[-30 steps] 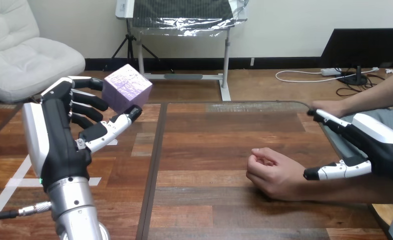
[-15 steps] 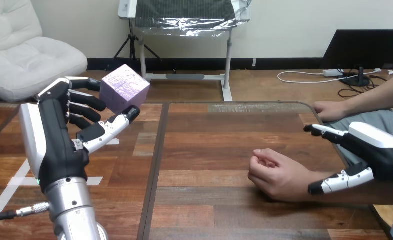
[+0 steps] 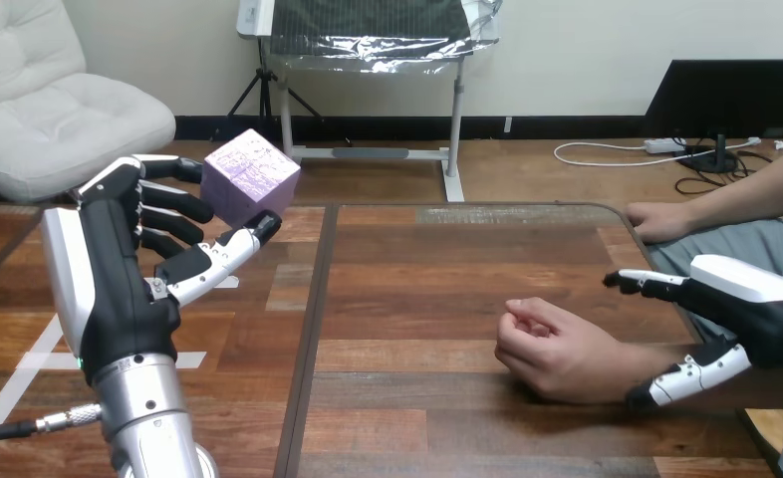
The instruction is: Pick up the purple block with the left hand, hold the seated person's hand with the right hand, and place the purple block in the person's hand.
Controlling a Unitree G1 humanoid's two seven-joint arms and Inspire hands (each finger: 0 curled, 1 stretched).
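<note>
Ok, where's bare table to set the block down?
The widest bare patch is the table middle, between the left hand holding the block and the person's fist. The near edge below the fist is bare too. It's crowded at the right, where the right hand is beside the person's wrist.

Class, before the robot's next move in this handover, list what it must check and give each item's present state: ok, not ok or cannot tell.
1. Purple block gripped in left hand, clear of table: ok.
2. Right hand curled round person's wrist: not ok, fingers open.
3. Person's nearer hand open to receive: not ok, loosely fisted.
4. Right hand touching the wrist: cannot tell.
5. Table between block and that hand bare: ok.
</note>
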